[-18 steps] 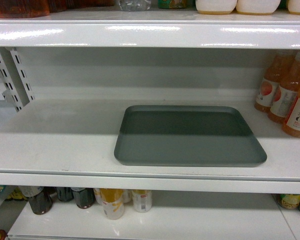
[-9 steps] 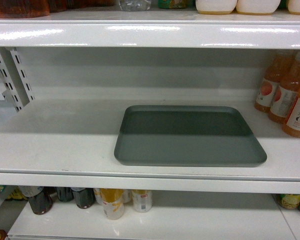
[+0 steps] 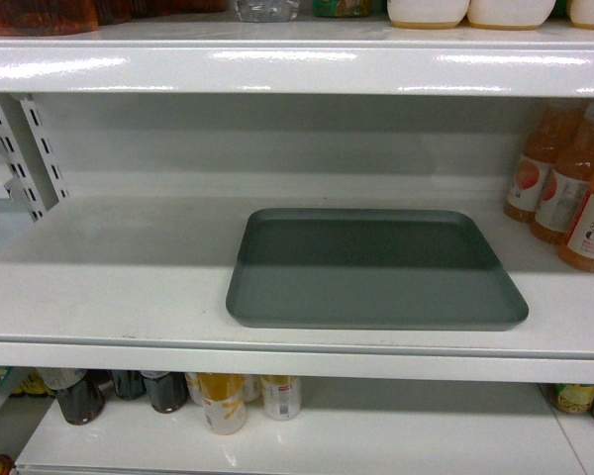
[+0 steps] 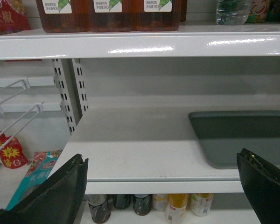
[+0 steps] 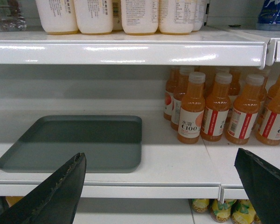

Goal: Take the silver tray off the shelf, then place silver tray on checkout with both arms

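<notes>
The silver tray (image 3: 374, 267) lies flat on the middle shelf (image 3: 109, 287), a matte grey-green rectangle close to the front edge. It also shows at the right of the left wrist view as the tray (image 4: 245, 137), and at the left of the right wrist view as the tray (image 5: 79, 142). My left gripper (image 4: 162, 161) is open, in front of the shelf edge and left of the tray, holding nothing. My right gripper (image 5: 158, 158) is open too, in front of the shelf edge just right of the tray. Neither gripper shows in the head view. The checkout is out of view.
Orange juice bottles (image 5: 219, 109) stand on the shelf right of the tray. An upper shelf board (image 3: 297, 64) hangs above with bottles on it. Cans and bottles (image 3: 223, 401) stand at the left and far right of the lower shelf. Slotted uprights (image 4: 70, 93) and snack bags (image 4: 35, 175) lie to the left.
</notes>
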